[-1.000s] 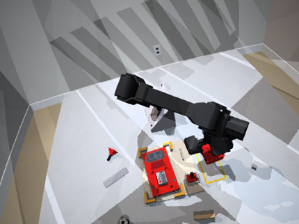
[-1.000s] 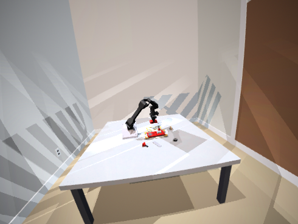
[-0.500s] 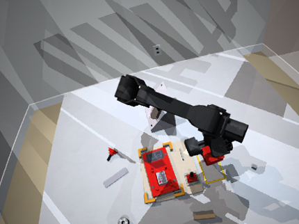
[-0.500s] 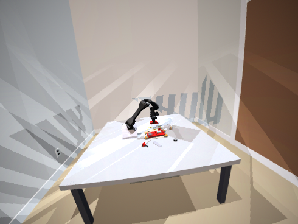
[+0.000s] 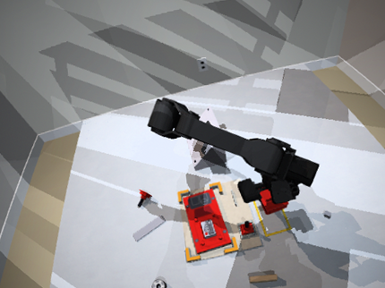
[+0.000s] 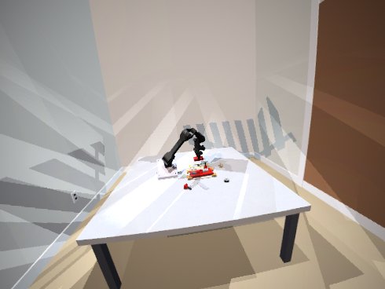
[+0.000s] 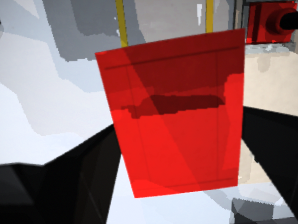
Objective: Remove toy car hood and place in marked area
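The gripper [image 5: 272, 195] is clamped on the red hood [image 7: 175, 115], carrying it above the bench [image 6: 204, 212], by the yellow-outlined area [image 5: 274, 223] beside the car [image 5: 206, 220], likely so it can be lowered straight inside.

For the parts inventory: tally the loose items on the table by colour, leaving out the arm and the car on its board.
Red: 3 (hood held in the claw, small block, small tool)
Grey or silver: 3 (flat bar, round disc, tiny cube)
Brown: 1 (wooden block)
Total: 7
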`<move>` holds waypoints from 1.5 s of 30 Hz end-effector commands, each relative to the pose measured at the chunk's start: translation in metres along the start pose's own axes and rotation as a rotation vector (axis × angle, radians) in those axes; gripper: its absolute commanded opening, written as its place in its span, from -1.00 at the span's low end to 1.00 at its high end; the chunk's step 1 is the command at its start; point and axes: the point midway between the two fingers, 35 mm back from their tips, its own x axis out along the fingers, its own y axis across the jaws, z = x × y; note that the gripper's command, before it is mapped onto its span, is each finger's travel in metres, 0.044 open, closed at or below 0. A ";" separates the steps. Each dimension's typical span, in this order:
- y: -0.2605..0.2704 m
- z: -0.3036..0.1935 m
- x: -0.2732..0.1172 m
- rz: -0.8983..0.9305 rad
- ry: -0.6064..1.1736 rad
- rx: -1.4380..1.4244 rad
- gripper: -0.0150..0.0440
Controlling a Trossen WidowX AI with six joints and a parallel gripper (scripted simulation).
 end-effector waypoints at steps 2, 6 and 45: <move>0.000 -0.001 0.005 -0.007 0.000 -0.006 -0.49; 0.000 -0.001 0.008 -0.007 0.000 -0.006 -0.49; -0.001 -0.002 0.034 -0.010 0.000 -0.005 -0.49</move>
